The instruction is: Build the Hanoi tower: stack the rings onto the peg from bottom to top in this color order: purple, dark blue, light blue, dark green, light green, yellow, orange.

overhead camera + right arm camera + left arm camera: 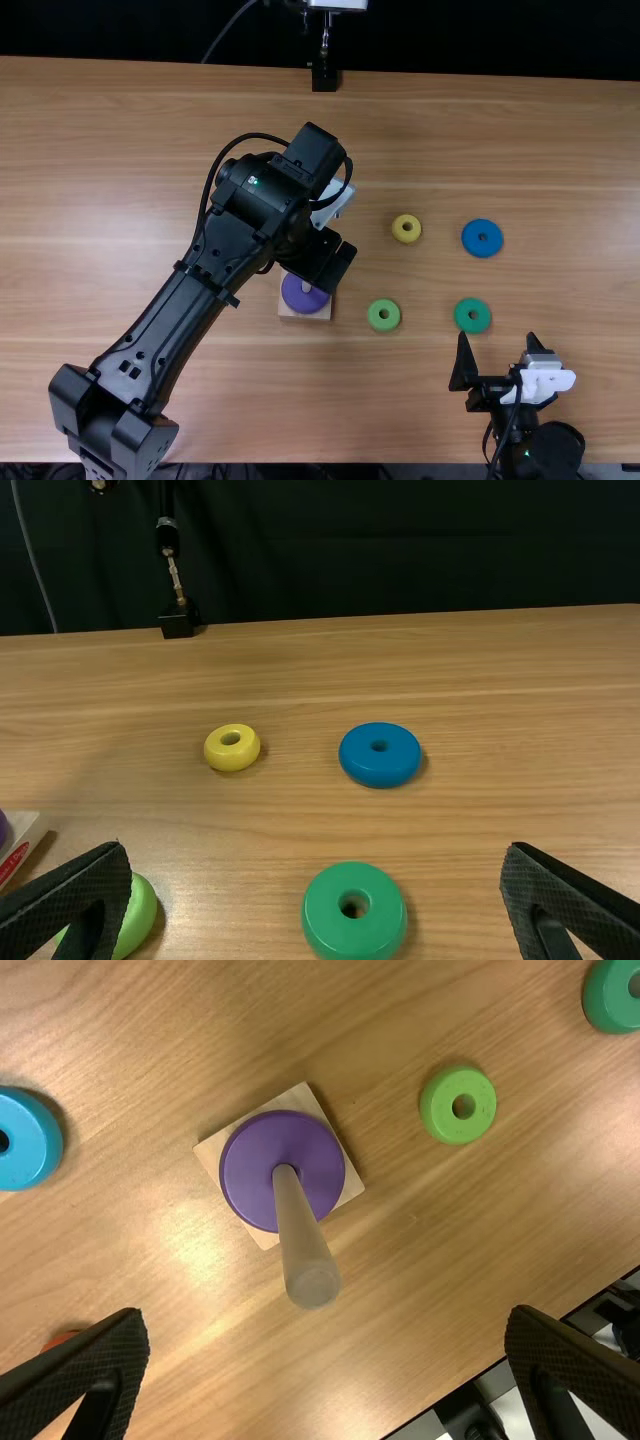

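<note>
Top view: wooden table (100,250), black backdrop (120,28)

passable: between yellow ring (400,234) and dark blue ring (473,245) | blocking: upright peg (300,1228), left arm (180,315)

Found stacked ring (248,1170) around peg (304,1245) on base (349,1188). Logged right on tabletop (570,150): inner-front ring (384,315), outer-front ring (472,315), inner-rear ring (406,229), outer-rear ring (482,238). Logged left: left-rear ring (28,1140), left-front ring (60,1338).
</note>
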Action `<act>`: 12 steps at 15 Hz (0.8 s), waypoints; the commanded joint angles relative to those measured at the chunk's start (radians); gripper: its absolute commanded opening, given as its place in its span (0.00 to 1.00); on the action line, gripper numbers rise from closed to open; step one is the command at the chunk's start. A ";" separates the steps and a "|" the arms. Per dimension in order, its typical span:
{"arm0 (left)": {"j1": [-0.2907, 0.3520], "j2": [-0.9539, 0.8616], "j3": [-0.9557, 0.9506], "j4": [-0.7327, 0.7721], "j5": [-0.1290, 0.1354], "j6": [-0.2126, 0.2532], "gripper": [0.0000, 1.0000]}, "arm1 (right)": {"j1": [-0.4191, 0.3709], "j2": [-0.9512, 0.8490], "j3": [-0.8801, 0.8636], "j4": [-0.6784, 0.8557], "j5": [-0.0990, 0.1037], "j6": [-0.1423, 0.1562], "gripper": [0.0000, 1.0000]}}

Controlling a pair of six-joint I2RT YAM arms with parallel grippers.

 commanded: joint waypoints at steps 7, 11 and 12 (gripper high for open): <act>0.105 0.004 0.041 0.032 0.000 0.007 1.00 | -0.011 -0.013 -0.058 -0.078 -0.003 -0.004 1.00; 0.271 -0.162 -0.107 0.324 0.000 0.008 1.00 | -0.011 -0.013 -0.058 -0.078 -0.003 -0.004 1.00; 0.320 -0.203 -0.194 0.403 0.004 0.008 1.00 | -0.011 -0.013 -0.058 -0.078 -0.003 -0.004 1.00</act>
